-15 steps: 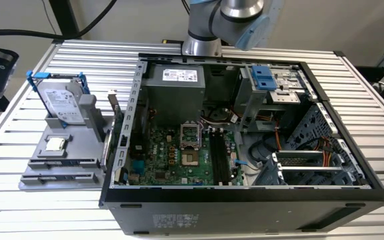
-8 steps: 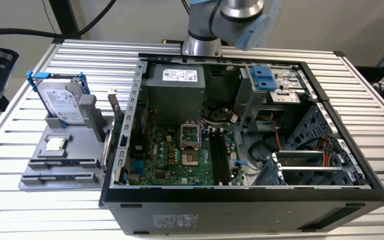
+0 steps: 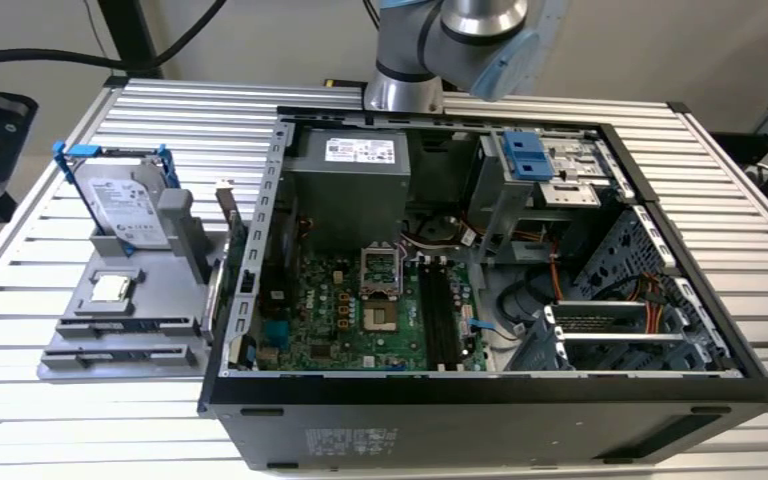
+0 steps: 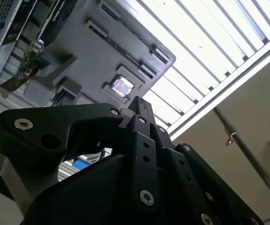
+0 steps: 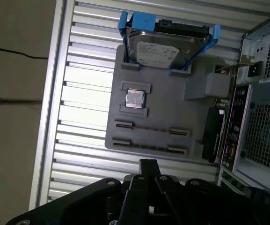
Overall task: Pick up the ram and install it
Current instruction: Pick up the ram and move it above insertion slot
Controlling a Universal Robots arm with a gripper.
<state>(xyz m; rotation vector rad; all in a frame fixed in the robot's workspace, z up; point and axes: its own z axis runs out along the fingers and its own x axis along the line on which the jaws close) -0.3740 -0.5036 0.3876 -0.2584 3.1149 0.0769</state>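
Note:
The ram is in view. My gripper (image 5: 147, 165) (image 4: 139, 107) hangs high over the grey parts tray (image 5: 172, 112) (image 3: 157, 305). Its black fingers are shut together, and I see nothing between them. The two long holder rows (image 5: 149, 130) at the tray's near end each hold a ram stick. The open computer case (image 3: 491, 400) lies on the table. Inside it are the green motherboard (image 3: 337, 320) and its long black slots (image 3: 440, 315). Of the arm, the exterior view shows the base and a joint (image 3: 411, 60) behind the case.
On the tray a silver hard drive in a blue frame (image 5: 165, 47) (image 3: 124, 205) stands upright, with a small square processor chip (image 5: 135, 98) (image 3: 112, 289) beside it. A dark expansion card (image 5: 214, 136) (image 3: 231, 240) stands between tray and case. The slatted metal table (image 3: 704, 180) ends near the tray.

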